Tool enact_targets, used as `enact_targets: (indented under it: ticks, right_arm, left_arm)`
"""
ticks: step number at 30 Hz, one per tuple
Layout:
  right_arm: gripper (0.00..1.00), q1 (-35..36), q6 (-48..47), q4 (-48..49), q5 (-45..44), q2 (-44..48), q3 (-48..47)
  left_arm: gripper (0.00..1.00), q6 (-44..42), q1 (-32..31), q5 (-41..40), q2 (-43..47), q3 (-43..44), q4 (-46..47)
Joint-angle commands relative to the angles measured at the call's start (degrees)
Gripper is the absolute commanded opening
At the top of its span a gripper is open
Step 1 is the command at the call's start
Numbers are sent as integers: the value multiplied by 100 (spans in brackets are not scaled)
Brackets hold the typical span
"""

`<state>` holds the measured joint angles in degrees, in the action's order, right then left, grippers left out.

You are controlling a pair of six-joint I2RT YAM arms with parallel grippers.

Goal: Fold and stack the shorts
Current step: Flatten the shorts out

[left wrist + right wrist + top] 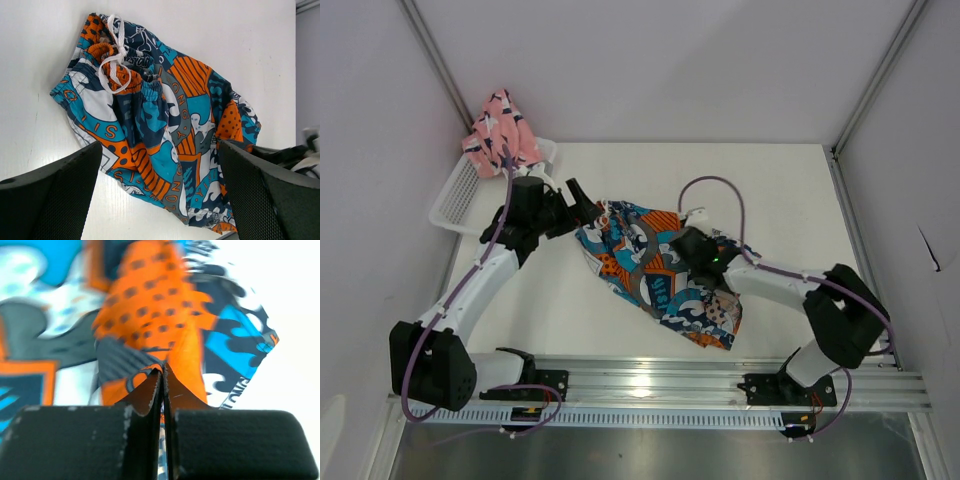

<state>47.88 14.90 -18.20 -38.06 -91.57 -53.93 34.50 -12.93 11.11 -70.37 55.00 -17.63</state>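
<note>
The right claw (pixel 162 385) pinches a fold of the rumpled blue-orange shorts (pixel 650 270), left claw (pixel 160 150) spread wide.

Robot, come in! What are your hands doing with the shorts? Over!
Left gripper open, at printed shorts edge. Right gripper shut, pinching printed shorts. Pink shorts in basket, out of the way.

The printed shorts (pixel 165 130) lie rumpled on the white surface (pixel 225 35), filling the middle of the view. Their elastic waistband points toward 10 o'clock, and a white drawstring (pixel 117 55) is looped across it at 11. Two black fingers (pixel 55 200) stand wide apart at 7 and 5 o'clock with nothing gripped between them.
</note>
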Motion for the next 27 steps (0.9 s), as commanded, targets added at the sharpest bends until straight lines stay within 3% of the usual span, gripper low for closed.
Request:
enact_targets:
  ticks: [1, 6, 7, 9, 15, 21, 27]
  right_arm:
    - [0, -960, 602, 632, 1086, 736, 426]
    - [4, -2149, 751, 1116, 2714, 1194, 1086]
    - [18, -2282, 760, 1143, 2943, 1185, 1104]
    - [32, -2642, 822, 1117, 3339, 1150, 1095]
    - [40, -3582, 1155, 1564, 4743, 1387, 1507]
    - [52, -3961, 1393, 1530, 5327, 1870, 1667]
    - [51, -4172, 1516, 1442, 5809, 2423, 1807]
  left_arm:
    - [99, 22, 36, 49, 225, -95, 242]
    - [99, 22, 36, 58, 252, -148, 304]
    - [99, 30, 36, 66, 252, -156, 330]
    - [99, 39, 36, 84, 252, -174, 365]
    - [99, 30, 36, 93, 252, -218, 435]
    - [99, 66, 36, 145, 287, -332, 620]
    - [99, 74, 36, 224, 322, -394, 752]
